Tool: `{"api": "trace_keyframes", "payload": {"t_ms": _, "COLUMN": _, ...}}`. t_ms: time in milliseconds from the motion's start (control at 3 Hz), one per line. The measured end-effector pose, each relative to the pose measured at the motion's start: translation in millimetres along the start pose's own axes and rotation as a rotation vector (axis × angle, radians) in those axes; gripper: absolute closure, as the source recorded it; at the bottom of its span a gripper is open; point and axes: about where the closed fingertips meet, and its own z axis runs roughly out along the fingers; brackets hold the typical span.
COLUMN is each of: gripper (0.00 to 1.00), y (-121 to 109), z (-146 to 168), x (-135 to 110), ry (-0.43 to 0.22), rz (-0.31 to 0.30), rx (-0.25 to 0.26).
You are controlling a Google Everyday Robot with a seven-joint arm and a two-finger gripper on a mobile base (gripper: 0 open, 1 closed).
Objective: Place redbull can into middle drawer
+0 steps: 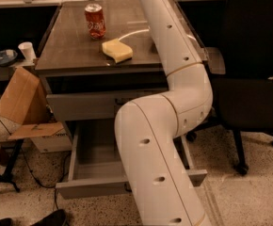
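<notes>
The middle drawer [92, 187] is pulled out below the table, and its grey inside [96, 142] shows nothing in the part I can see. The upper drawer front [82, 105] is closed. My white arm [174, 102] rises from the bottom of the camera view, crosses the table and leaves at the top edge. My gripper is out of view beyond that edge. The redbull can is not in view. A red-orange soda can [95, 20] stands upright at the far left of the table top [66, 46].
A yellow sponge [117, 50] lies mid-table beside my arm. A black office chair [256, 65] stands close at the right. A cardboard box [20, 98], a white cup [27, 51] and a dark dish [4, 57] are at the left.
</notes>
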Motion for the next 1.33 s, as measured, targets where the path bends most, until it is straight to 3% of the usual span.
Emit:
{"api": "trace_keyframes", "payload": {"t_ms": 333, "gripper": 1.00, "y": 30, "z": 0, "x": -25, "ry": -0.042, "rz": -0.020, "rx": -0.063}}
{"api": "trace_keyframes", "payload": {"t_ms": 667, "gripper": 1.00, "y": 87, "z": 4, "x": -52, "ry": -0.091, "rz": -0.036, "rx": -0.197}}
{"api": "trace_keyframes", "payload": {"t_ms": 1000, "gripper": 1.00, "y": 134, "z": 13, "x": -68, "ry": -0.140, "rz": -0.024, "rx": -0.298}}
{"api": "trace_keyframes", "payload": {"t_ms": 1333, "gripper": 1.00, "y": 132, "z": 14, "x": -63, "ry": -0.139, "rz": -0.015, "rx": -0.304}}
